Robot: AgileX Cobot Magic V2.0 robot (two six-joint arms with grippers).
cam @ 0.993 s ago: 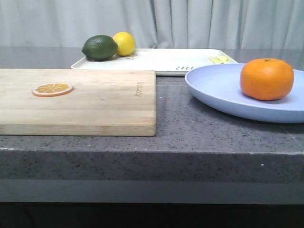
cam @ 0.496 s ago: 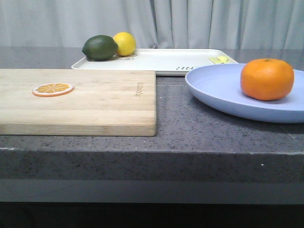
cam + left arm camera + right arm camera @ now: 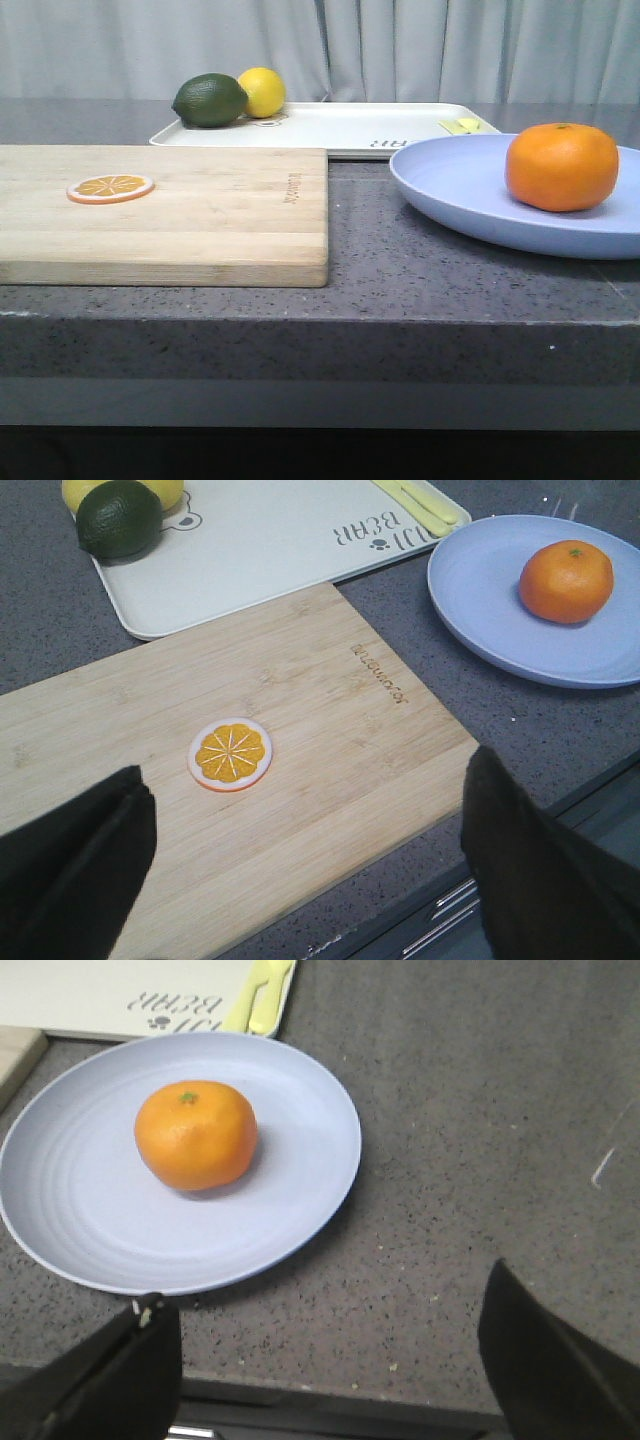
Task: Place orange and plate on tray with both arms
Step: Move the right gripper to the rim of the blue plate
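Both grippers, left (image 3: 300, 880) and right (image 3: 330, 1360), gape empty; orange (image 3: 561, 166) unmoved on plate (image 3: 470, 185).

We see the left end effector (image 3: 300, 880) spread wide at the bottom of the frame, its dark fingers (image 3: 70, 860) in both lower corners, over a wooden cutting board (image 3: 330, 730) bearing an orange slice (image 3: 231, 754) at centre. At upper right the orange (image 3: 566, 580) sits on the plate (image 3: 480, 600). At top, the tray (image 3: 270, 540) holds an avocado (image 3: 119, 517), a lemon (image 3: 75, 490) and a yellow utensil (image 3: 420, 505), all on the speckled desk (image 3: 40, 610).
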